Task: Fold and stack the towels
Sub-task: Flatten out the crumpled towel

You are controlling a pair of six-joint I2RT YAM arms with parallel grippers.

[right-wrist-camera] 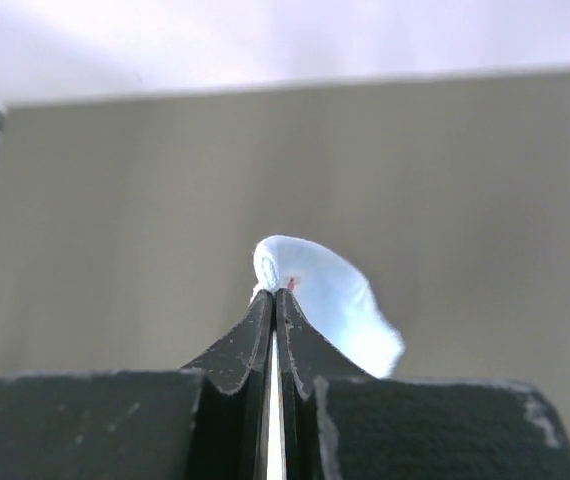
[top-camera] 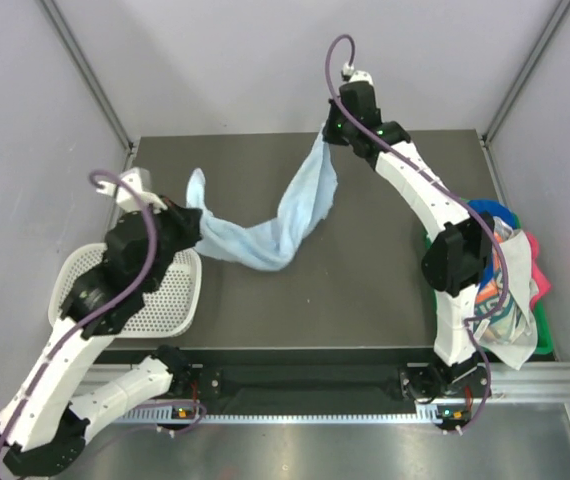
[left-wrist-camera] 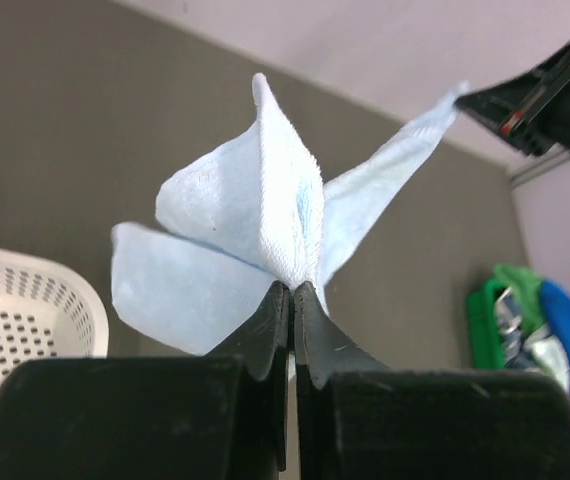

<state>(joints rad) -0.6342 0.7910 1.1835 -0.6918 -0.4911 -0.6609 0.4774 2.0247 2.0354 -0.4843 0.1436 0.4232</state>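
As L gripper (top-camera: pixel 194 226) (9 o'clock) & R gripper (top-camera: pixel 331 134) (1 o'clock) clamp towel (top-camera: pixel 265 240) corners, it sags between, prob for spreading.

One pale blue towel (top-camera: pixel 285 215) hanging as twisted, unfolded strip: one end being held up at 12 o'clock, other end at 9 o'clock, middle sagging low near centre. Other towels (top-camera: pixel 515 300) lying heaped at 3 to 4 o'clock, crumpled: royal blue, pink, whitish-grey, teal/orange print.
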